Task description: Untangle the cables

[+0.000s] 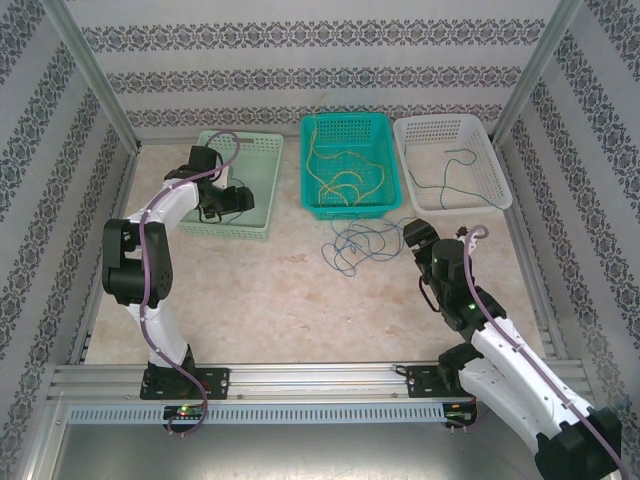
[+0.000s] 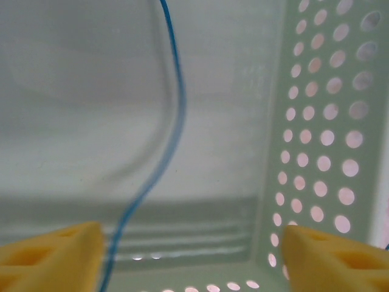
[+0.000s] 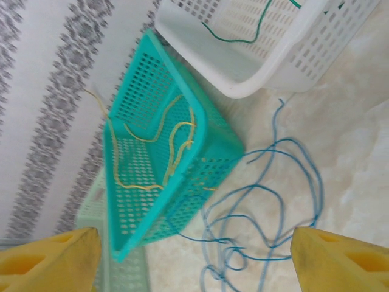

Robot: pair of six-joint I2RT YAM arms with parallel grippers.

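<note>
We see the left claw (image 1: 232,200) reaching down into the pale green basket (image 1: 255,145) at the far left of the tabletop (image 1: 270,290). In its wrist view the claw (image 2: 188,258) is released, its yellow pads (image 2: 55,258) standing wide apart at the lower corners. A single blue cable (image 2: 176,121) runs from the top of that view down between them. It passes just beside the inner edge of the left pad and well away from the right one. We cannot tell whether it touches the left pad. Nothing is gripped.

The right claw (image 1: 413,230) hangs over the tabletop just in front of the white basket (image 1: 440,125), also released, with its pads (image 3: 51,258) spread wide. A loose tangle of blue cables (image 1: 360,245) lies on the bare tabletop just to its left. From the wrist these loops (image 3: 273,201) sit ahead of the claw (image 3: 194,258) and between the lines of its pads, apart from both.

The yellow cables (image 1: 345,175) lie inside the teal basket (image 1: 345,120) in the middle. A dark green cable (image 1: 455,170) rests in the white basket.
</note>
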